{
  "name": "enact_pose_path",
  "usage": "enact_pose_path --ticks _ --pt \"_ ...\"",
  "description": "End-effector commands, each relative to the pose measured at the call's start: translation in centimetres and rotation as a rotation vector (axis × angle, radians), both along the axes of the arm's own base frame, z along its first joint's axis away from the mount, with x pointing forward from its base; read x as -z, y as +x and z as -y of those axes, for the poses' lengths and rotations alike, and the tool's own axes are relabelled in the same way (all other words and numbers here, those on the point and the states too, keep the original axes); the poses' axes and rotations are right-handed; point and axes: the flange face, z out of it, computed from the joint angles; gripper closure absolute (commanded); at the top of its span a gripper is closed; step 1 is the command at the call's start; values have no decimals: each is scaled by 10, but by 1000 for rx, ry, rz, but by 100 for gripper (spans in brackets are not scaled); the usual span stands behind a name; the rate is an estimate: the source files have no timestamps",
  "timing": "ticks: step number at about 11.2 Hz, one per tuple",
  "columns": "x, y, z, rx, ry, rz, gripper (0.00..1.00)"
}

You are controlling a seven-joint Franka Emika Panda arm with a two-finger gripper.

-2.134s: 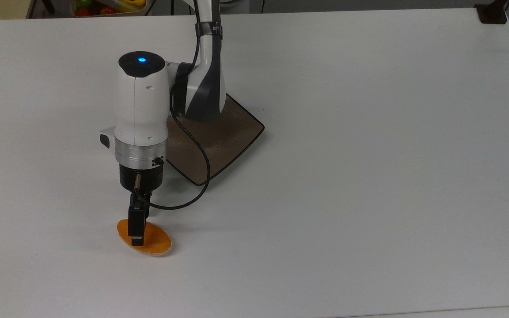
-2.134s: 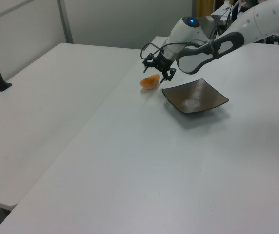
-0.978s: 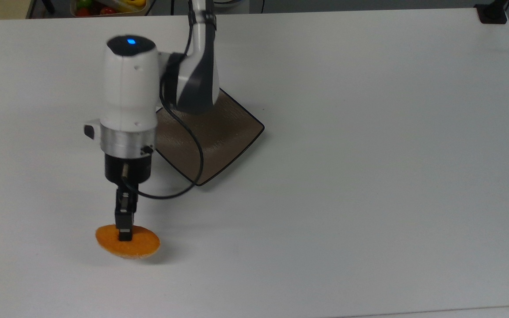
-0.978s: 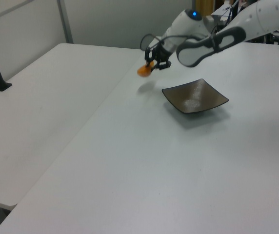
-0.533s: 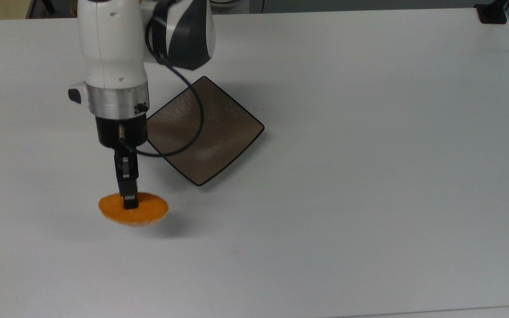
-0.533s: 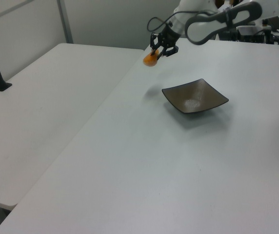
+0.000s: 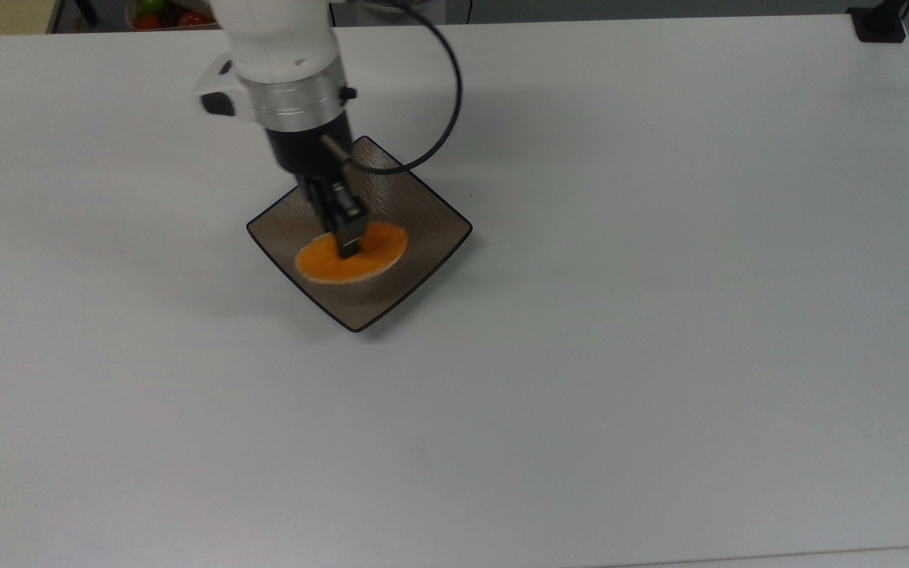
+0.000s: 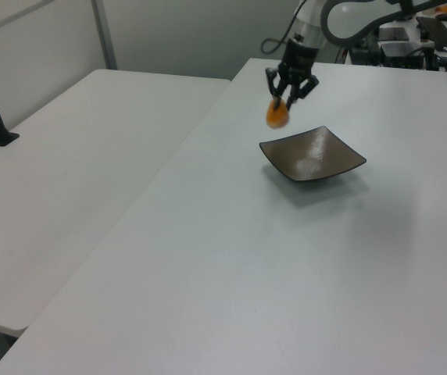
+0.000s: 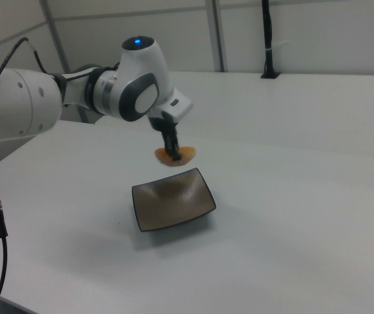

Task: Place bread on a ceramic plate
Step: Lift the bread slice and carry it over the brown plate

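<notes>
The bread (image 7: 352,254) hangs in the air above the plate (image 7: 423,237), pinched near its middle by the jaws of the gripper (image 7: 348,243), clear of the surface in the right view. It looks light but thick, probably soft and crumbly at the rim, so a gentle pinch across the short width suits it. In the top view it lies roughly flat, its long axis running left to right, slightly raised at the right. The plate sits on the white desk (image 7: 660,315).
</notes>
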Motion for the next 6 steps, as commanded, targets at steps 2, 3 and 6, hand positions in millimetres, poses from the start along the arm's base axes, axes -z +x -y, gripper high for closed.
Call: enact_pose_path --ticks 2,3,6 --pt "40 -28 -36 -110 11 -130 61" --pt "46 -25 -37 -96 17 -141 18" --pt "45 -23 -37 -69 22 -137 0"
